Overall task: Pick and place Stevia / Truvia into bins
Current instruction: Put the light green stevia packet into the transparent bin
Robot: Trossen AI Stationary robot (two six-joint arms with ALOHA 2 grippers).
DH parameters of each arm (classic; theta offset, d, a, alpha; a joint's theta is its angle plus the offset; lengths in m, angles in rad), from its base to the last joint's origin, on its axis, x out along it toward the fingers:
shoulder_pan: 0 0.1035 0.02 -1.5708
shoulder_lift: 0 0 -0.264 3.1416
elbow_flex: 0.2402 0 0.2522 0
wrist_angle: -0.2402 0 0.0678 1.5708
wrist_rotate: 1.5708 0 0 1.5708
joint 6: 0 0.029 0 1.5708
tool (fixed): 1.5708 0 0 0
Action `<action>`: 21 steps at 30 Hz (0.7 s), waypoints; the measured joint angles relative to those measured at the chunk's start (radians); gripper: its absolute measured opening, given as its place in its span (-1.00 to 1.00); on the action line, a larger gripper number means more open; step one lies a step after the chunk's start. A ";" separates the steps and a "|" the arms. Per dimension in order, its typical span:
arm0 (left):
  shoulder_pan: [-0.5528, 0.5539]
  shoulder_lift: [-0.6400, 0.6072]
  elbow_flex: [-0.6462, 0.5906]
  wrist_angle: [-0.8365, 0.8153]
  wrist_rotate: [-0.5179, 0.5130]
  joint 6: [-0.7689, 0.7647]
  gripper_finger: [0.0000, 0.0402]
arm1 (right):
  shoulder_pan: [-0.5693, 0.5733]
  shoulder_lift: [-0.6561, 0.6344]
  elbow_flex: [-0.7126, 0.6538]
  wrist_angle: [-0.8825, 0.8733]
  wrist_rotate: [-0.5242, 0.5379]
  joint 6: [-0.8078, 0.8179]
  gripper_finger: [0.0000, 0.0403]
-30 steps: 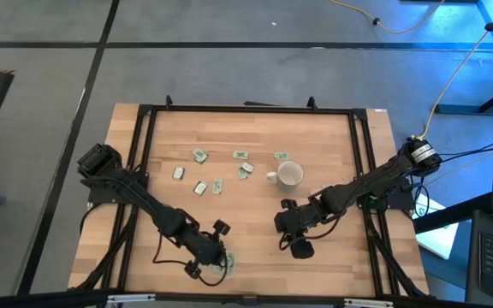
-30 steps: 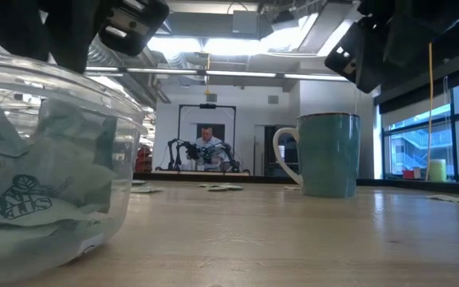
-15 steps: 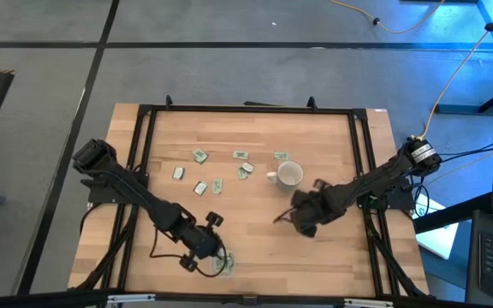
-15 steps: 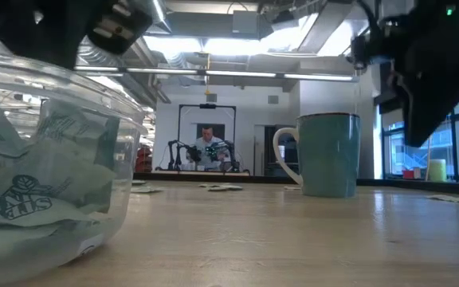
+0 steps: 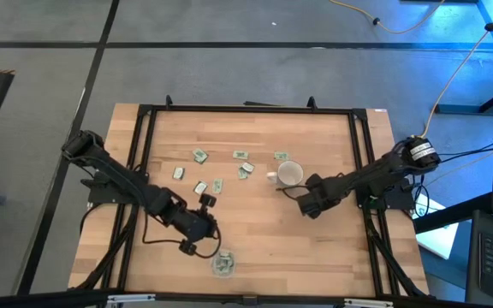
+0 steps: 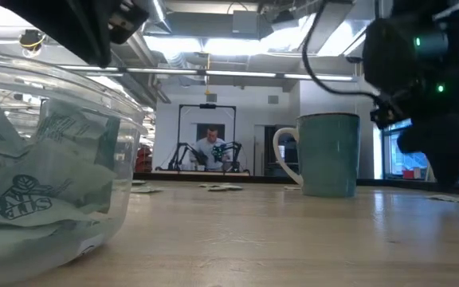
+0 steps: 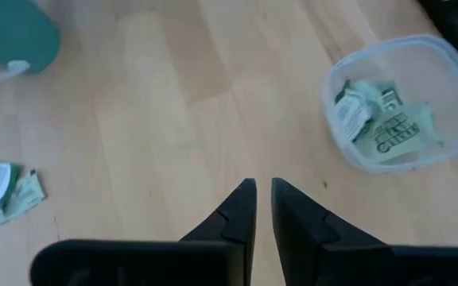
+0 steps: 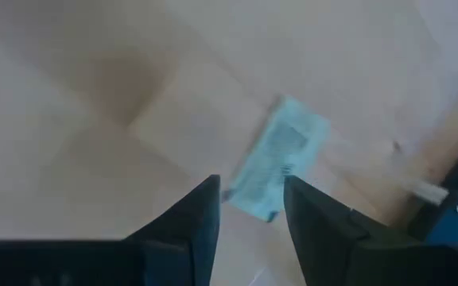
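Dish (image 5: 222,264) at the near edge of the surface (image 5: 255,239), several Stevia sachets (image 7: 376,127) crumpled inside it. Left hand (image 5: 197,226) just behind it, fingers nearly pressed together, nothing between them. Right hand (image 5: 308,205) beside the mug (image 5: 289,174), spread, hovering over one loose sachet (image 8: 277,159) lying flat. Remaining sachets (image 5: 199,187) are scattered farther back, left of the mug.

Handling, my read: paper packets, near weightless, thin and floppy, flush on the wood. Not fragile but easy to skid. Best to straddle the short width, press fingertips down to the surface, then pinch the long edges so the packet buckles up.
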 joint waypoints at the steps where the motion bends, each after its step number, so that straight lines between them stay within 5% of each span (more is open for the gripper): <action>1: 0.001 0.000 0.000 0.000 0.000 0.000 -0.82 | -0.007 0.000 -0.017 0.002 0.000 0.021 -0.29; 13: 0.013 0.003 0.000 0.003 -0.007 0.023 -0.84 | -0.045 -0.003 -0.097 0.094 -0.052 0.039 -0.30; 21: 0.013 0.003 0.000 0.003 -0.007 0.021 -0.83 | -0.044 -0.002 -0.072 0.113 -0.096 0.035 -0.56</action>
